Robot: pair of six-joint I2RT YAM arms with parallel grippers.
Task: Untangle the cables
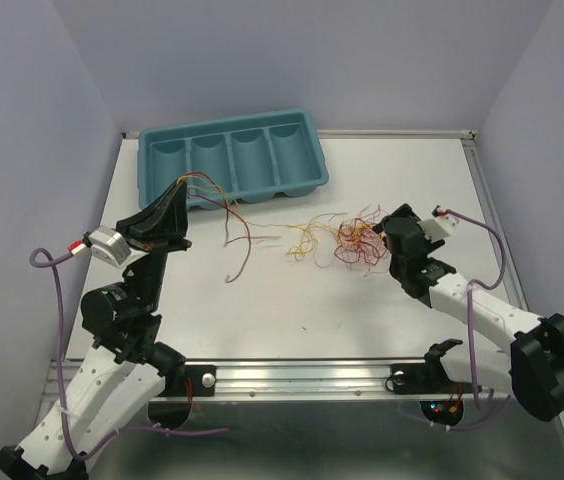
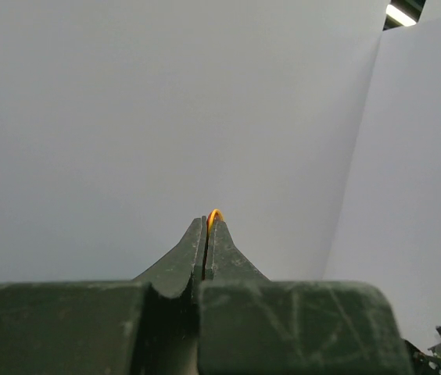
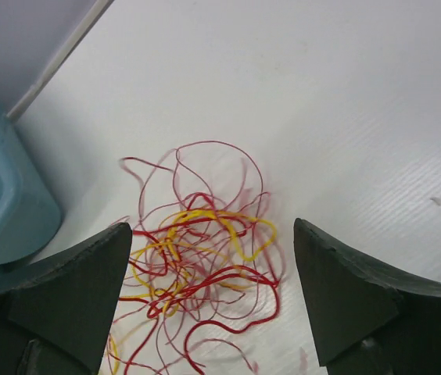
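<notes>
– Cables (image 1: 357, 240): where do they sit on the worktop (image 1: 362, 320)?
– Mostly as one red-and-yellow tangle (image 3: 205, 258), right of the middle and well short of the far edge. A teal tray (image 1: 232, 135) takes the far left corner.
– Which arm is nearer the tangle?
– The right one, plainly. The right tool (image 1: 390, 232) stands just beside the tangle's right side. It is released, with its fingers (image 3: 72, 273) spread wide. The loops lie on the worktop between and ahead of them, and nothing is gripped.
– And the left tool (image 1: 175, 183)?
– Lifted by the tray's near rim, well apart from the tangle, and clenched on a few thin strands (image 1: 227, 215). Its wrist view shows an orange loop pinched at the very tip.
– Which way does the whole lot run?
– Left to right across the worktop. The strands fall from the left tool toward the middle, then comes a looser yellow wisp (image 1: 305, 240), then the tangle. Whether they join I cannot tell.
– So the coming move?
– I'd judge the right tool closes on the tangle and the pull goes along that line.
</notes>
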